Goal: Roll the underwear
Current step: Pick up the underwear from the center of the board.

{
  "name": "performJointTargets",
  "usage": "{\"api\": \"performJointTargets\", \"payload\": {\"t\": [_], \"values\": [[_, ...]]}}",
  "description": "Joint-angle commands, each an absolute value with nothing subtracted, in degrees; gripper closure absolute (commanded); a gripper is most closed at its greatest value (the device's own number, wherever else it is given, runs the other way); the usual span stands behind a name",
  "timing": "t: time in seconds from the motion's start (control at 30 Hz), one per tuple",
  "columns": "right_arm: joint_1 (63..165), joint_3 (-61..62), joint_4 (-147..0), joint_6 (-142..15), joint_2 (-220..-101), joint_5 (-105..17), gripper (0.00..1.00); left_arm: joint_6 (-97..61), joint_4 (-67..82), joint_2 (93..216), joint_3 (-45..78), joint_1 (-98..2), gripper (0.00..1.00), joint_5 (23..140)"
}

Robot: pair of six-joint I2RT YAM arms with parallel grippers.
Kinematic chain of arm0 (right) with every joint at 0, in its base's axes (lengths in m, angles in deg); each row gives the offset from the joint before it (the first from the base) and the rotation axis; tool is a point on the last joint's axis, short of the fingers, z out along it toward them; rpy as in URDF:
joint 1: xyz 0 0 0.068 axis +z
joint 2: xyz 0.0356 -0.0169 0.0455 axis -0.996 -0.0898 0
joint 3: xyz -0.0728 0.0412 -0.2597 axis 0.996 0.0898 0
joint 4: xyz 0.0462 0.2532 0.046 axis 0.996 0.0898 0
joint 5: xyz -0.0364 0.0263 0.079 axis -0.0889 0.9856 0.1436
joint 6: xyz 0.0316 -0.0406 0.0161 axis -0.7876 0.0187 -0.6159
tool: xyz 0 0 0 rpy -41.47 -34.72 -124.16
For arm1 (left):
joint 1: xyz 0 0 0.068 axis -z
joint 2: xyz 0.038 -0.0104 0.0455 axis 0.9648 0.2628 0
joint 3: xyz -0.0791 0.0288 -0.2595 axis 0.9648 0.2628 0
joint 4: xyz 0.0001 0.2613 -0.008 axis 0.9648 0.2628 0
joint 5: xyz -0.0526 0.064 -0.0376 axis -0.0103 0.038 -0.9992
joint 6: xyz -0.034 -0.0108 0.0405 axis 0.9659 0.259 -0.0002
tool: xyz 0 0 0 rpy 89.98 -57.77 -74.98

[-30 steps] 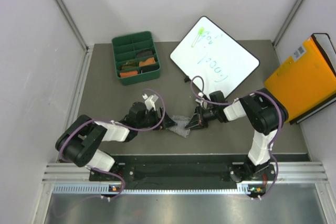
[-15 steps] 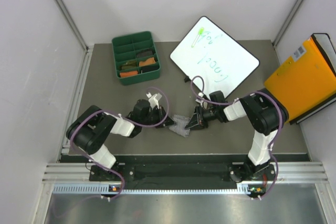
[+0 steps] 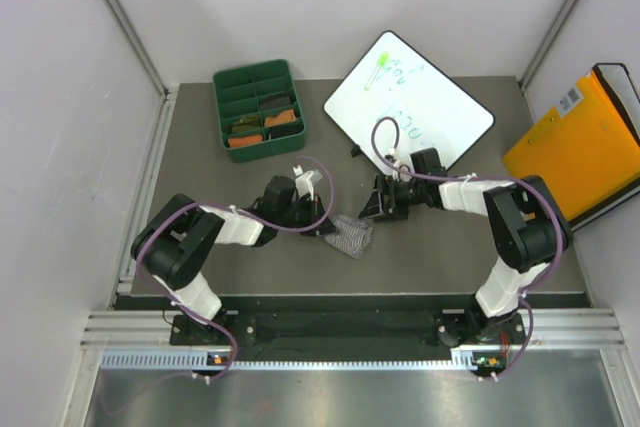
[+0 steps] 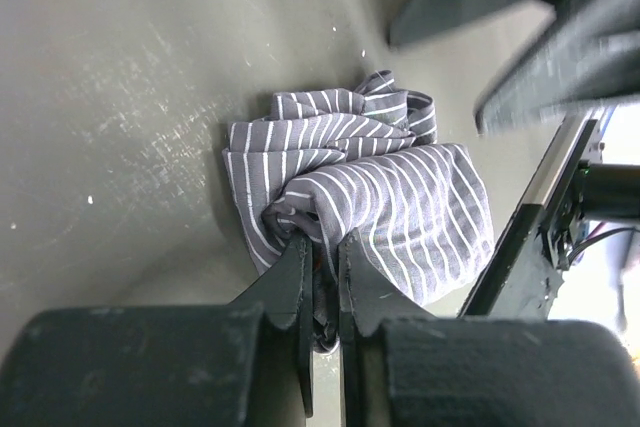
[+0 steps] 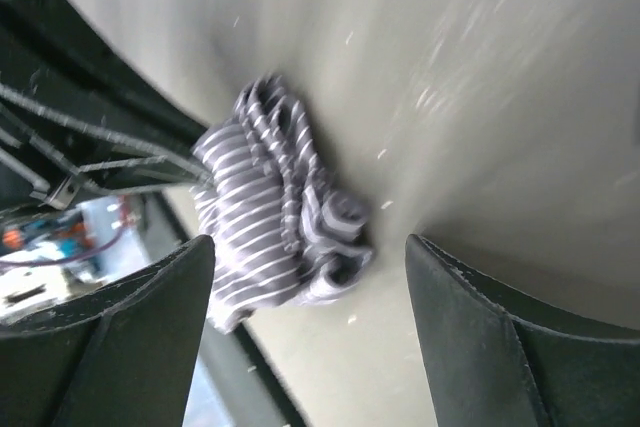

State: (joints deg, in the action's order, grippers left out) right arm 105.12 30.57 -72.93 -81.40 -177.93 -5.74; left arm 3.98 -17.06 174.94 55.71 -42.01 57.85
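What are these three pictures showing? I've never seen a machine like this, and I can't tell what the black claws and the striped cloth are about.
These are two robot arms, the left arm and the right arm, bolted at the near edge of a table. Each ends in a two-finger claw. One picture looks down from above. The other two come from a camera on each wrist. On the table are a green divided tray, a whiteboard and bunched striped underwear. An orange folder sits at the right side. The left claw is pinched shut on the underwear's edge. The right claw stands open and holds nothing.
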Motion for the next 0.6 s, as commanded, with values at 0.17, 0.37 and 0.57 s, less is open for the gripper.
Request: {"api": "performJointTargets", "payload": {"t": [0.17, 0.37, 0.57], "values": [[109.26, 23.57, -67.49, -67.17, -184.02, -5.2, 0.24, -1.32, -10.0, 177.48, 54.47, -41.72, 1.0, 59.89], [112.18, 25.85, -73.36, -70.94, -186.48, -0.03, 0.28, -0.44, -10.97, 177.22, 55.0, -41.72, 1.0, 60.33], [115.17, 25.07, -73.37, -70.15, -187.8, 3.06, 0.41, -0.44, -11.06, 177.48, 54.56, -41.72, 1.0, 60.42]]}}
